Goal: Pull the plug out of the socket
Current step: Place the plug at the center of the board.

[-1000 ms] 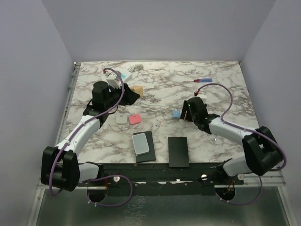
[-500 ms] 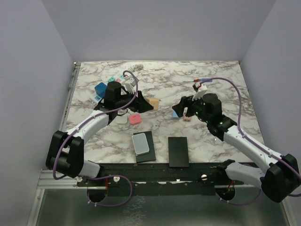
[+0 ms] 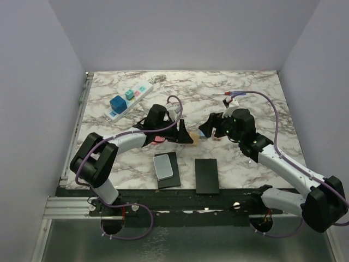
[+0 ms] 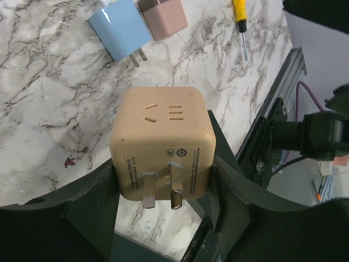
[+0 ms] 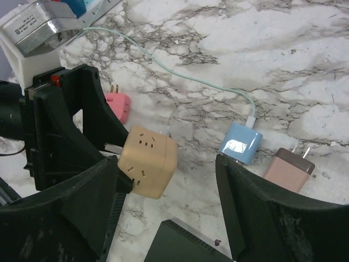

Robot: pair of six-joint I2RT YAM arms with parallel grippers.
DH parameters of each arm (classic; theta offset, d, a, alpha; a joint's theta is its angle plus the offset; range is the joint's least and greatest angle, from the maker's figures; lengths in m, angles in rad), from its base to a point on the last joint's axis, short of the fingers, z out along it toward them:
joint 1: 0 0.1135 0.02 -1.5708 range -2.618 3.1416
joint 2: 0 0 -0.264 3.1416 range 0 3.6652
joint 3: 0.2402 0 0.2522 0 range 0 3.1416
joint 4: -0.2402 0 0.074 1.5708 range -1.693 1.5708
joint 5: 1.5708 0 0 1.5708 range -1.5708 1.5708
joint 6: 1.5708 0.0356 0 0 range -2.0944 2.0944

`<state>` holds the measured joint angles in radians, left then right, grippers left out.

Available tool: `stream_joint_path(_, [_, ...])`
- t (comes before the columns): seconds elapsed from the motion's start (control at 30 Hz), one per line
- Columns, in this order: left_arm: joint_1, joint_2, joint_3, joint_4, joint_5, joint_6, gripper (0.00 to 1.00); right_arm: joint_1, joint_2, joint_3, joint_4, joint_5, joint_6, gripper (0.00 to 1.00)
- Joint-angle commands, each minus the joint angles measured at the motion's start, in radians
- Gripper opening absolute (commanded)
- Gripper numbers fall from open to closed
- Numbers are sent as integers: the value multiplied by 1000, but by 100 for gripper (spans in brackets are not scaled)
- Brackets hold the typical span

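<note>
Lab booth: bare walls (image 3: 180, 33)

Counter (image 3: 262, 109): white marble pattern, dark grey veining. Socket (image 3: 128, 99), upper left of the top view: white, with blue and teal patches. Cube plug (image 4: 162, 144), centre of the left wrist view: tan, dark print. Chargers at that frame's top: light blue charger (image 4: 120, 27), dusty pink charger (image 4: 163, 15). Left end effector (image 4: 163, 185): black.

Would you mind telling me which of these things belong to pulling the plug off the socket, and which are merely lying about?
Job: long white plastic power strip with pastel outlet faces; beige plastic cube plug, already off it.

Lying about: light blue square charger; brownish-pink square charger; small pink plug; small yellow-handled screwdriver; black rectangular slab.
</note>
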<state>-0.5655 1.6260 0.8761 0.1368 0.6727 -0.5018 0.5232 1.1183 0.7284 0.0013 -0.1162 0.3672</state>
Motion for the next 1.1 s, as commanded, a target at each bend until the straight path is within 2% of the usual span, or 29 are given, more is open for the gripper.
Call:
stream_joint_path(0.0, [-9, 45, 35, 97, -88, -102, 0, -3, -34, -30, -11, 51, 24, 76])
stream_joint_path(0.23, [-59, 121, 66, 111, -111, -131, 0, -3, -67, -70, -11, 98, 15, 77])
stream_joint_path(0.5, [-62, 196, 79, 97, -105, -136, 2, -3, -92, -95, -11, 110, 15, 77])
stream_joint_path(0.6, [-62, 195, 96, 38, -141, -103, 13, -3, -102, -99, -11, 113, 16, 77])
stream_joint_path(0.93, [-62, 168, 142, -105, -229, -4, 60, -3, -101, -103, -11, 112, 22, 77])
stream_joint_path(1.07, [-62, 150, 149, -122, -245, 17, 73, -3, -90, -103, -11, 111, 22, 77])
